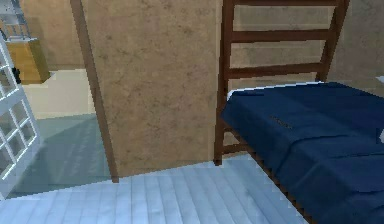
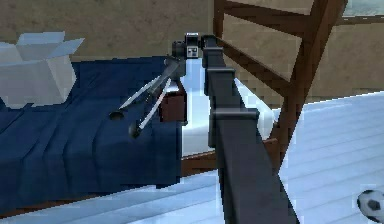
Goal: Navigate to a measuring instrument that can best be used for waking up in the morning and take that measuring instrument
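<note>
My arm (image 2: 235, 130) rises as a dark bar from the bottom of the arm side view and reaches out over a bed with a dark blue cover (image 2: 70, 150). The gripper (image 2: 124, 122) points down and left, its thin fingers (image 2: 150, 95) set against the blue cover. It holds nothing. A small dark reddish-brown thing (image 2: 175, 106) sits just right of the fingers, against a white pillow (image 2: 200, 120); its shape is too vague to name. The same blue bed (image 1: 310, 130) lies at the forward view's right.
A white open box (image 2: 40, 68) stands on the bed at the arm side view's left. A wooden slatted bed end (image 2: 300, 70) rises beside the arm and appears again ahead (image 1: 280, 50). A brown wall (image 1: 150, 80), a white glazed door (image 1: 12, 120) and a ball (image 2: 371, 200) are nearby.
</note>
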